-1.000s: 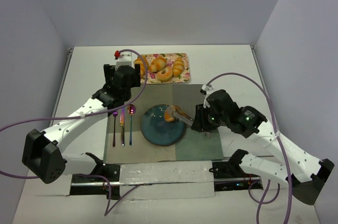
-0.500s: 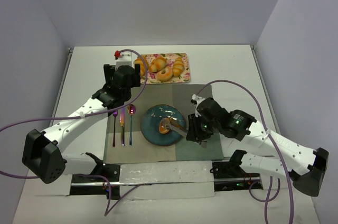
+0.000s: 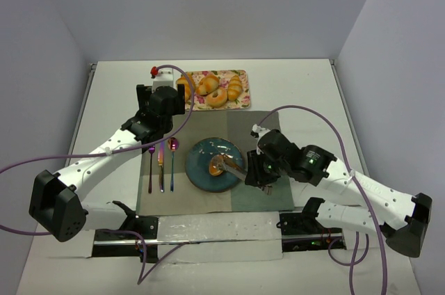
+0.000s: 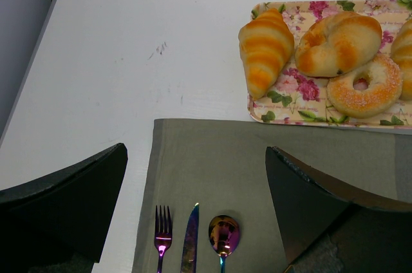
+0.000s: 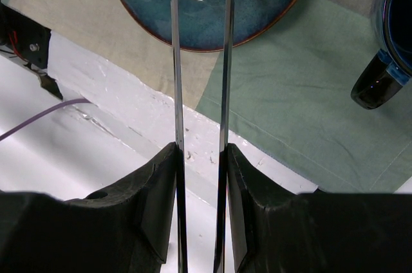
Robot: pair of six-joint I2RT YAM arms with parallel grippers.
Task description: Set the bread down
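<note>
The bread (image 3: 217, 166) is gripped over the middle of the plate (image 3: 198, 178) by tongs (image 5: 175, 60) clamped in the right pincer (image 5: 201, 152), straight beyond its tips. The left pincer (image 4: 196, 157), spread apart, is found farther off.

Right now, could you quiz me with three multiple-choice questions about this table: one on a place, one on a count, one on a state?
1. Where is the bread?
A. over the blue plate
B. on the floral tray
C. in the mug

2. How many utensils lie left of the plate?
A. one
B. three
C. five

3. How is the left pincer?
A. open, empty
B. shut on a roll
C. shut on a napkin

Answers:
1 A, the tongs hold it over the plate.
2 B, fork, knife and spoon.
3 A, its fingers stand wide apart with nothing held between.
</note>
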